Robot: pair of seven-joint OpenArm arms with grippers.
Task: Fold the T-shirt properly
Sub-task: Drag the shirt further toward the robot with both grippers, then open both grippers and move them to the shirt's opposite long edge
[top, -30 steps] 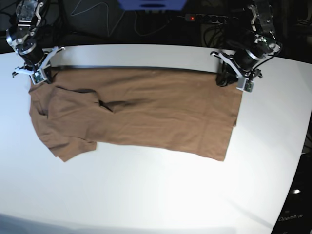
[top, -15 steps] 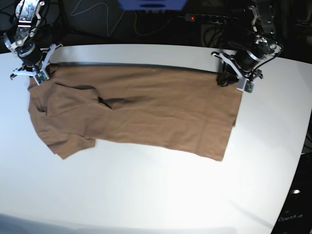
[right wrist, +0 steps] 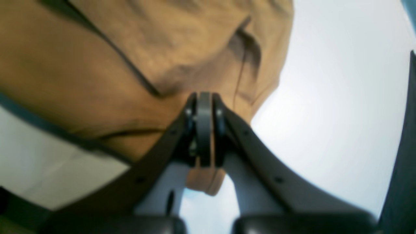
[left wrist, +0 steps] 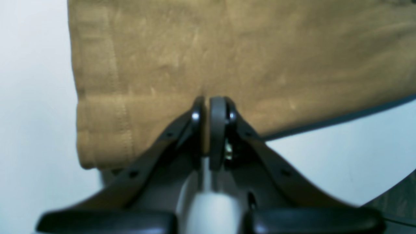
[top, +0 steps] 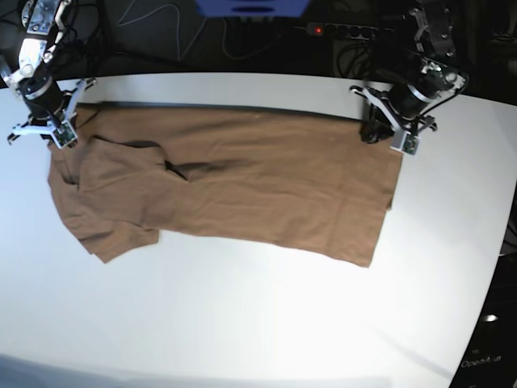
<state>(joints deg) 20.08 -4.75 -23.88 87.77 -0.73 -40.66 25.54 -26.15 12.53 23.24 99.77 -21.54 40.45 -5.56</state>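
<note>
Right gripper (top: 50,133): far left of the base view, at the table's back-left corner; jaws clamped tight on a pinch of the T-shirt's edge, a small flap of cloth hanging out below the pads in its wrist view (right wrist: 204,130).
T-shirt (top: 242,182): tan-brown, spread lengthwise across the back half of the white table (top: 258,323), one long edge lying along the far rim.
Shirt, left end: sleeve part bunched and folded over, with a dark crease near the middle-left and a loose corner pointing toward the near-left.
Shirt, middle: mostly flat, with shallow wrinkles.
Shirt, right end: hem runs nearly straight from the far corner down toward the front, the near corner lying flat on the table.
Left gripper (top: 386,129): right side of the base view, at the shirt's far-right corner; pads pressed together on the fabric just in from the stitched hem, as its wrist view shows (left wrist: 211,130).
Behind the table: dark floor with cables, and a power strip (top: 339,31) showing a red light.
</note>
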